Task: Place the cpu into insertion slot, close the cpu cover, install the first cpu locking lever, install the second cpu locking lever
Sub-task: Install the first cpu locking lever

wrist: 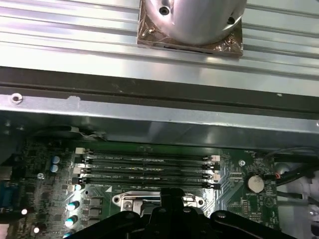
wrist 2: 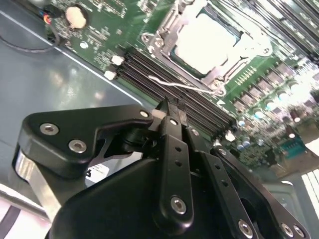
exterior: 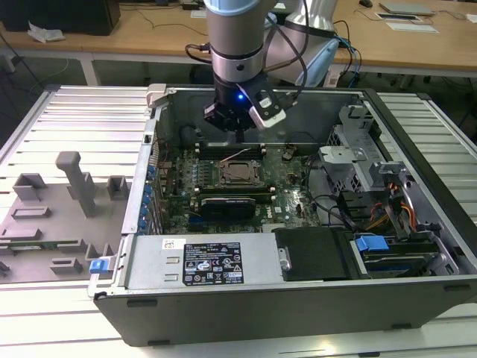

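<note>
- Just beside the insertion slot (wrist 2: 175,52), over the memory slots (wrist 2: 149,67), your gripper (wrist 2: 173,105) is hovering, its jaws pressing together on nothing.
- Inside that slot, the cpu (wrist 2: 205,42) is sitting flat.

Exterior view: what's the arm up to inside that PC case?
The arm holds its tool over the memory slots, just beside the slot. The cpu sits in the slot, and the cover appears to be down around it. A thin wire lever sticks out loose on the tool's side. The tool looks shut and empty.
</note>
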{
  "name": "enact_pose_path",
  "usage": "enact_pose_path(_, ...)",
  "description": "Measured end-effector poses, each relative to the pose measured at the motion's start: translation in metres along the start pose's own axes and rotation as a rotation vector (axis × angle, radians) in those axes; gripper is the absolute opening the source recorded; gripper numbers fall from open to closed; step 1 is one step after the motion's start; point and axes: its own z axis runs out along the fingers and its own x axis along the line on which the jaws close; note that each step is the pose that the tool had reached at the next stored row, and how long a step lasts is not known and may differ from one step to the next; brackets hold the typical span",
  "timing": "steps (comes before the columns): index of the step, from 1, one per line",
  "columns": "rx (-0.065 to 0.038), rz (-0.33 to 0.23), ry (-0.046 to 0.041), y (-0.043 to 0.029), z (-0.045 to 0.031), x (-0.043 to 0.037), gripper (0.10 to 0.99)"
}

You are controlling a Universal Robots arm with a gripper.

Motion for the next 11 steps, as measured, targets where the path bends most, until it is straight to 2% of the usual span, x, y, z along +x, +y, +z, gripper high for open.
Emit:
enact_pose_path(1, 0.001, -0.003, -0.0110, 0.0000, 0.0002, 0.0009, 0.106)
enact_pose_path(2, 0.001, -0.007, -0.0273, 0.0000, 0.0004, 0.0024, 0.106)
enact_pose_path(3, 0.002, -0.009, -0.0363, 0.0000, 0.0006, 0.0036, 0.106)
enact_pose_path(4, 0.002, -0.010, -0.0403, 0.0000, 0.0010, 0.0043, 0.106)
enact_pose_path(8, 0.002, -0.010, -0.0404, -0.0001, 0.0011, 0.0044, 0.106)
enact_pose_path(11, 0.007, -0.005, -0.0511, -0.0007, 0.0037, 0.0048, 0.106)
